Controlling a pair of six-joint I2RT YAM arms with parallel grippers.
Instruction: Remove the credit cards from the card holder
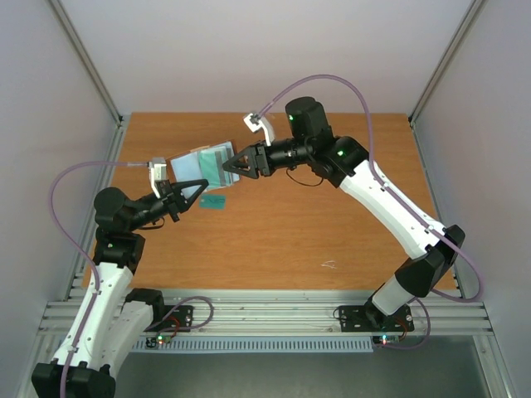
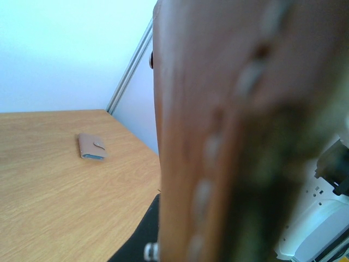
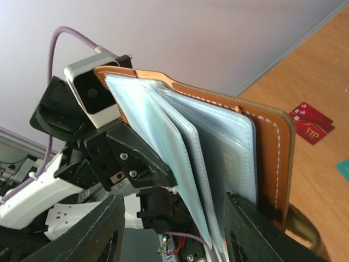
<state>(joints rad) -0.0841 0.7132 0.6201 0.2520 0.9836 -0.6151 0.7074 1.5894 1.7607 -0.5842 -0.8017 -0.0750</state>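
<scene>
Tan leather with white stitching forms the cover of the card holder (image 3: 218, 142), which is held up off the surface (image 1: 332, 215), left of centre and toward the far side. It is fanned open, and several pale blue translucent sleeves are spread from the spine. Whether cards sit inside the sleeves cannot be told.

The left end effector (image 1: 192, 186) is clenched on the holder's lower edge. Its wrist view is about half blocked by blurred brown leather.

The right end effector (image 1: 235, 166) is seen released, fingers spread. The sleeves' free edges hang between the fingers, and no contact can be made out.

Left arm: folded sharply at the elbow near the left edge, forearm reached rightward.
Right arm: stretched diagonally from its base, wrist turned left to face the holder.

On the surface:
- A teal card (image 1: 214, 201) lies flat just near of the held holder.
- Red cards (image 3: 310, 123), overlapped, are seen lying beyond the cover in the right wrist view.
- A small taupe wallet (image 2: 91, 147) with a snap tab lies closed, well apart, toward a far corner.
</scene>
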